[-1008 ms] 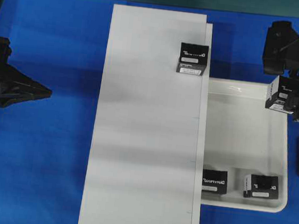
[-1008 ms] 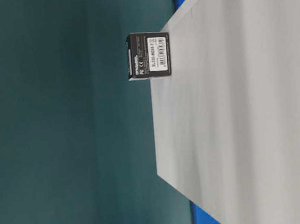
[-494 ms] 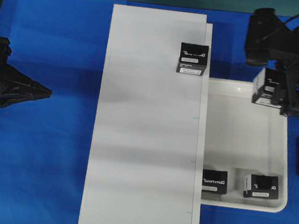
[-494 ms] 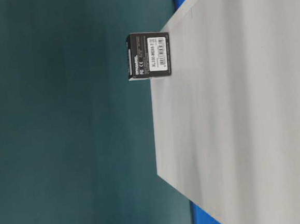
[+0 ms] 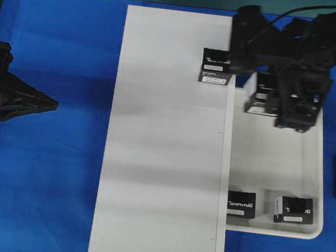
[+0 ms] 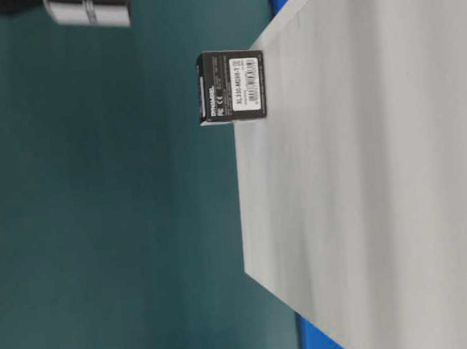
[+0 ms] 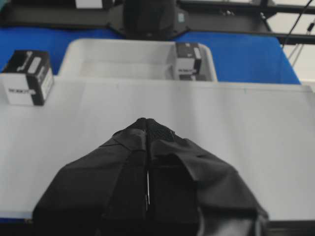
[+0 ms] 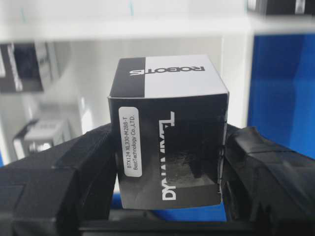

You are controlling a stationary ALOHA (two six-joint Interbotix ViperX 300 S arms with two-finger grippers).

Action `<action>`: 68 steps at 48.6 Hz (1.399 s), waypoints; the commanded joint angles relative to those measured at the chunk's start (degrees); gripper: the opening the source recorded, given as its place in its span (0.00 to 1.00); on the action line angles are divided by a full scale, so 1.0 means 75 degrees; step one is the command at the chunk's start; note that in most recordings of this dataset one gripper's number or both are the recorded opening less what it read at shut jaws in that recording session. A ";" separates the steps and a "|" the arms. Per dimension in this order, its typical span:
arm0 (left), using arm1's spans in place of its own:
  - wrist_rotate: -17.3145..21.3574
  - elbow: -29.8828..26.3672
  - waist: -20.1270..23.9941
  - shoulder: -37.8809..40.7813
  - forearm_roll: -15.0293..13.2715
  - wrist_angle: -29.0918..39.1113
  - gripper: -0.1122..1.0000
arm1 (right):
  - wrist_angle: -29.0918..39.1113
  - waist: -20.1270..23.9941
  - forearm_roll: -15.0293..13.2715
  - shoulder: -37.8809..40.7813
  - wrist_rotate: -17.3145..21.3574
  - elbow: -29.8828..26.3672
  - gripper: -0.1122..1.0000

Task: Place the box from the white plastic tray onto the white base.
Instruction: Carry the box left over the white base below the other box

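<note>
My right gripper (image 5: 267, 100) is shut on a black box (image 5: 260, 97) with white lettering, held in the air over the far left corner of the white plastic tray (image 5: 275, 167), close to the white base's (image 5: 159, 149) right edge. In the right wrist view the box (image 8: 170, 132) sits between both fingers (image 8: 83, 167). It also shows at the top left of the table-level view (image 6: 87, 6). A second box (image 5: 216, 66) stands on the base's far right edge. My left gripper (image 5: 55, 104) rests shut and empty left of the base.
Two more boxes (image 5: 241, 204) (image 5: 293, 209) lie along the tray's near rim. Blue table cloth (image 5: 40, 197) surrounds the base and the tray. In the left wrist view, the box on the base (image 7: 27, 77) is far left and the tray (image 7: 123, 54) lies beyond.
My right gripper has carried its box leftward from the tray's far right corner to the far left corner, near the base. The box now enters the table-level view. The left arm stayed still.
</note>
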 commanded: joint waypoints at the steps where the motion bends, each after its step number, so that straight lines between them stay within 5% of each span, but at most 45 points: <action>1: 0.0000 -0.0211 0.0000 0.0035 0.0023 -0.0035 0.04 | -0.0164 0.0164 0.0035 0.0328 -0.0023 -0.0270 0.64; 32: -0.0246 -0.0211 -0.0023 0.0035 0.0023 0.0152 0.04 | -0.1324 0.0457 0.0023 0.1969 -0.0211 -0.0504 0.64; 68: -0.0246 -0.0211 -0.0023 0.0023 0.0023 0.0164 0.04 | -0.1816 0.0469 0.0000 0.2414 -0.0047 -0.0059 0.64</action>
